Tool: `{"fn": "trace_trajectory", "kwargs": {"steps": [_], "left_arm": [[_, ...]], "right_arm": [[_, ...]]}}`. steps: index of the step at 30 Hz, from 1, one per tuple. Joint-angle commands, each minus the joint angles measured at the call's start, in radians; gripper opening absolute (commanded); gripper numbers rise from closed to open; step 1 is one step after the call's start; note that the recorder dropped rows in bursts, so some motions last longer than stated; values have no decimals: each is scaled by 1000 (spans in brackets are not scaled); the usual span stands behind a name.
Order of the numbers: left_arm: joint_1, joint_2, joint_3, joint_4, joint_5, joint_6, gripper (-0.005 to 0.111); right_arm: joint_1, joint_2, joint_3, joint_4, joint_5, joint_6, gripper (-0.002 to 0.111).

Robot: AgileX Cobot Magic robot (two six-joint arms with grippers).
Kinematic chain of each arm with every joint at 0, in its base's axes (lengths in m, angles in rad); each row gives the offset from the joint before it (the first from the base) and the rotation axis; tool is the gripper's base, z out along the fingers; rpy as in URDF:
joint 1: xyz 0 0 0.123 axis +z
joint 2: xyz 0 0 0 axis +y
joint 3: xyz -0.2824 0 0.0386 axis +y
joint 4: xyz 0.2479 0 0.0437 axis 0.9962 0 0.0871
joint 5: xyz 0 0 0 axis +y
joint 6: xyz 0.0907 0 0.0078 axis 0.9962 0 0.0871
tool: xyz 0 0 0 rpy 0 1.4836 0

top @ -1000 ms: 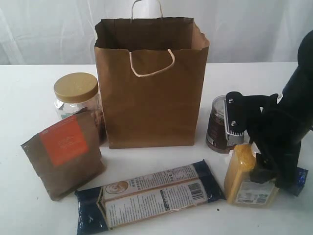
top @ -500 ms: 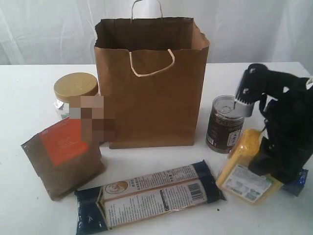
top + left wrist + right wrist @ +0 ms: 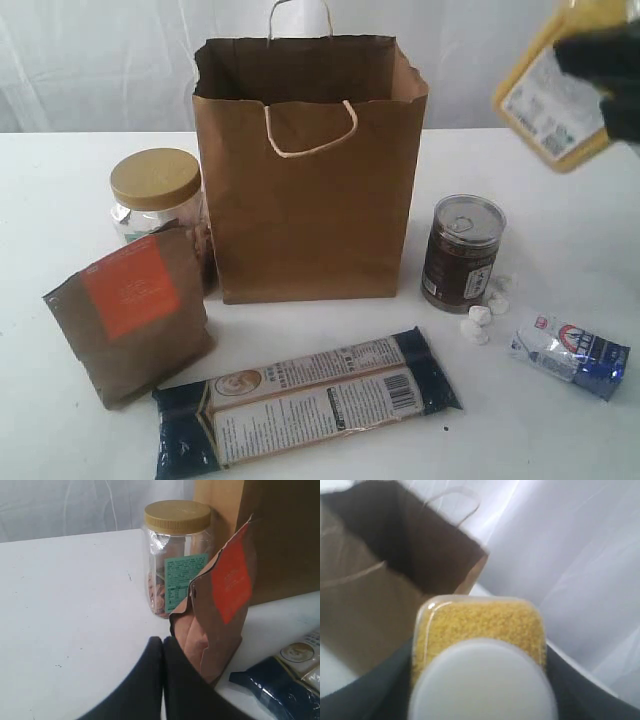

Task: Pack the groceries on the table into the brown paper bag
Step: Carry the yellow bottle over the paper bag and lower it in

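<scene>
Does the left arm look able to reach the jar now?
Probably yes, from above: the jar is uncovered on top. The pouch stands in front of it and the bag crowds one side, so a low approach looks blocked. The left gripper is shut.

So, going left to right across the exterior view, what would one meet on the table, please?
Brown pouch, brown paper bag, dark tin can, small blue-silver packet. The yellow white-capped bottle is held above it.

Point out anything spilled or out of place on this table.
Several small white lumps lie loose on the table, between the tin can and the blue-silver packet. They look spilled or dropped; what they are, I cannot tell.
</scene>
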Motion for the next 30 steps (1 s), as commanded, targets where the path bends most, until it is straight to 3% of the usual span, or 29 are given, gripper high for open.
{"fn": "trace_trajectory", "kwargs": {"steps": [1,13,30], "left_arm": [[-1,-5,3,0,-1,-3,0],[-1,-5,3,0,-1,-3,0],[-1,-5,3,0,-1,-3,0]], "right_arm": [[-1,38,-9,83,-302,8,0],[44,238,-110,19,-514,60,0],[207,372,-185,-16,-577,121,0]]}}
